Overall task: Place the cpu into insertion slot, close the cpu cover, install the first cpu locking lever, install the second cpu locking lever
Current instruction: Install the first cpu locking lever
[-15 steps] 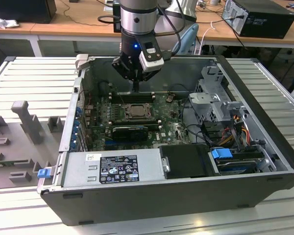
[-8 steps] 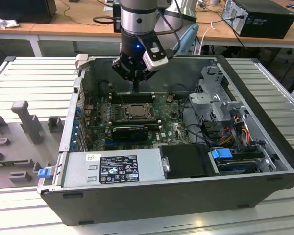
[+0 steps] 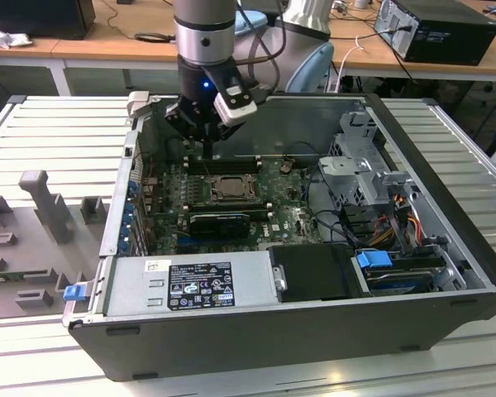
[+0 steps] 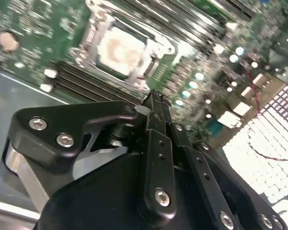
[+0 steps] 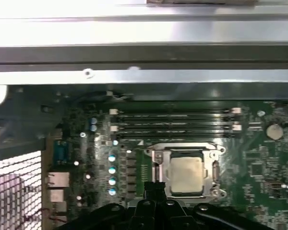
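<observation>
Hand (image 5: 153, 186), fingers pinched narrow and empty, hangs just beside the cpu (image 5: 186, 175) on the motherboard (image 5: 259, 191).

Exterior view high, facing whole computer case (image 3: 256, 331), both wrist views close over cpu (image 5: 186, 175), shared by all

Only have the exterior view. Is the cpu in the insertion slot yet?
Observer: Yes. In the first wrist view the cpu lies flat in the insertion slot, pale top up.
Operator: Cover?
Observer: The cpu cover is down, and its silver frame lies around the cpu.
Operator: Gripper holding anything?
Observer: No. In the second wrist view the gripper is shut and empty, with its tips off to one side of the cpu.
</observation>
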You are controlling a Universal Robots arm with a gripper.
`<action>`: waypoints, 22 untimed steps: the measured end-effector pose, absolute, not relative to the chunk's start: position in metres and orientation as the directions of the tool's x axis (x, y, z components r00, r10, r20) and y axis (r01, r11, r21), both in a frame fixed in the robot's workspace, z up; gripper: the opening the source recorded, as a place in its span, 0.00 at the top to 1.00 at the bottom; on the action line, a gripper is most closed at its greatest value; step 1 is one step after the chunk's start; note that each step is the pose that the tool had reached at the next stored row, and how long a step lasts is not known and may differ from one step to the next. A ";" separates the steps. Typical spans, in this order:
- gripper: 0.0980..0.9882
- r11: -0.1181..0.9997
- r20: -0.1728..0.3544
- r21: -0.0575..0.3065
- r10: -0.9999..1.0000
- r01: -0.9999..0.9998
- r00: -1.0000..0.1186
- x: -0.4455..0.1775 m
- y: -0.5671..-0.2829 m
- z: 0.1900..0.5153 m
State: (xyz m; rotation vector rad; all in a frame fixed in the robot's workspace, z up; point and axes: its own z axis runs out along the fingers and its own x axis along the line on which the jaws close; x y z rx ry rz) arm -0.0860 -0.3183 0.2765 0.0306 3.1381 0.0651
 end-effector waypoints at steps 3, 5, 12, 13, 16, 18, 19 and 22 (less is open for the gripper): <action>0.99 0.999 -0.002 0.042 0.015 0.015 -1.000 -0.103 -0.317 0.268; 0.99 0.999 -0.003 0.041 -0.024 -0.024 -1.000 -0.105 -0.315 0.264; 0.99 0.998 -0.003 0.044 -0.034 -0.034 -0.999 -0.110 -0.304 0.258; 0.99 0.998 -0.003 0.044 -0.034 -0.035 -0.999 -0.110 -0.302 0.258; 0.99 0.998 -0.003 0.044 -0.035 -0.035 -0.999 -0.110 -0.296 0.258; 0.99 0.998 -0.003 0.044 -0.035 -0.035 -0.999 -0.110 -0.295 0.258; 0.99 0.998 -0.003 0.044 -0.036 -0.036 -0.999 -0.110 -0.295 0.258; 0.99 0.998 -0.003 0.044 -0.040 -0.040 -0.999 -0.110 -0.291 0.258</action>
